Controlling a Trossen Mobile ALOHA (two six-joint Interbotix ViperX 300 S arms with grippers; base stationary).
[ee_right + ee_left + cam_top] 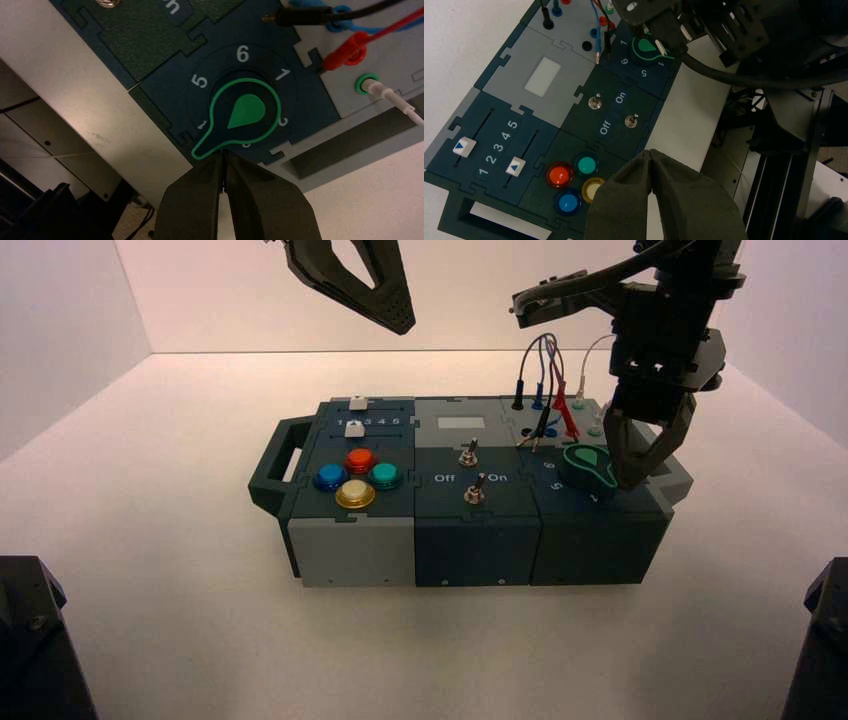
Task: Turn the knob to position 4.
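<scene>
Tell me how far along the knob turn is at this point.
Nearly done, it seems: the green teardrop-shaped pointer knob has its tip beside the 4, slightly toward the 3. In hand: the right gripper, shut, is at that tip; contact is unclear. Left: perhaps a small nudge, then backing away. The left gripper idles above the box.

High view: box [476, 540] mid-frame on table [200, 640]. Sliders [355, 428] at box's upper left; buttons [360, 461] below them. Switches [474, 496] at centre, below panel [461, 423]. Wires [545, 370] at upper right, above knob [588, 468]. Right gripper [645, 445] just beside knob, on its right; left gripper [400, 324] upper centre of frame.
</scene>
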